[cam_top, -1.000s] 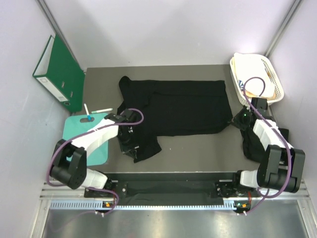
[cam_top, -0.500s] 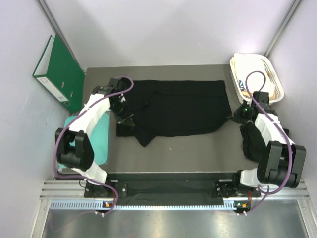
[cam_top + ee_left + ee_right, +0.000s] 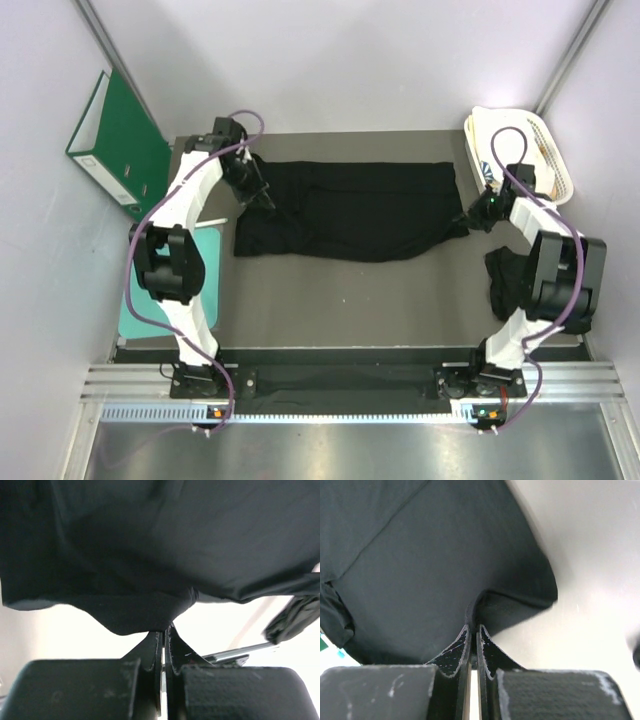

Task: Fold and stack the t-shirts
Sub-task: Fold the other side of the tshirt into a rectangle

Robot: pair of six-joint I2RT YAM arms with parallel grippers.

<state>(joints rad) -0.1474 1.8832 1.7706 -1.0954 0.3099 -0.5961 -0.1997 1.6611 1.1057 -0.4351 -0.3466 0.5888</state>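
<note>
Your left gripper (image 3: 164, 630) now sits farther back; it and your right gripper (image 3: 474, 627) both clamp the black t-shirt (image 3: 360, 210).

Laundry spread over a grey table (image 3: 350, 300).
A black t-shirt (image 3: 350, 210) stretches across the far half of the tabletop, nearly from left edge to right edge. A bunched t-shirt (image 3: 503, 280), also black, sits at the right edge. A teal mat (image 3: 211, 262) lies along the left edge, and a white basket (image 3: 510, 114) sits at the far right corner.
</note>
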